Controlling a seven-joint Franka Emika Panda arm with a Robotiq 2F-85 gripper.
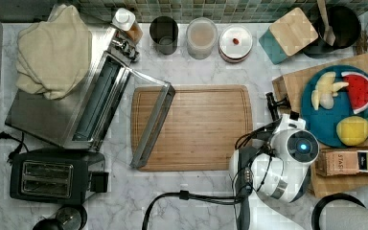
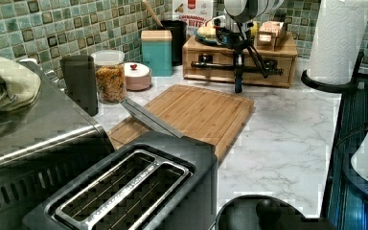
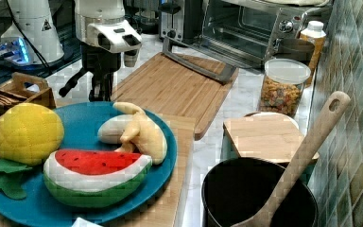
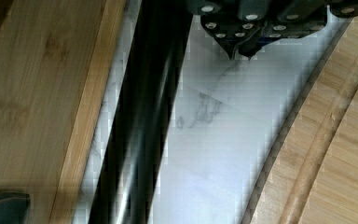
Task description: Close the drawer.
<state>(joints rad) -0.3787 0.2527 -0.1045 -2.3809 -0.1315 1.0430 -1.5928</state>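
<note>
Of the drawer (image 2: 211,74): sits in the low wooden box under the wooden top (image 1: 292,81) that bears the blue fruit plate (image 1: 318,122), front face turned toward the tool (image 2: 238,79). Looks close to flush with the box in the left view. Cannot tell from any view whether a slight gap is left. Carries a long dark bar handle (image 2: 206,63) across the front, which lies just beside the tool, between it and the wood.

Of the tool: hangs upright, tips low over the bare marble table (image 1: 261,72), fingers (image 4: 233,46) drawn narrow, tips together and holding nothing. In the wrist view, points down at the marble strip with the handle (image 4: 140,116) and drawer front (image 4: 28,93) on one side and the bamboo cutting board (image 1: 196,127) on the far side from the drawer.

Judging the step: pushing in, at or near its end, with the closed fingers serving as a pusher against the handle or the front.

For the next move, if any travel is left: calls for a short, level press straight into the front, square to the box, so as not to skid it along the table. Otherwise, calls for backing off toward the cutting board and lifting clear of the handle.
</note>
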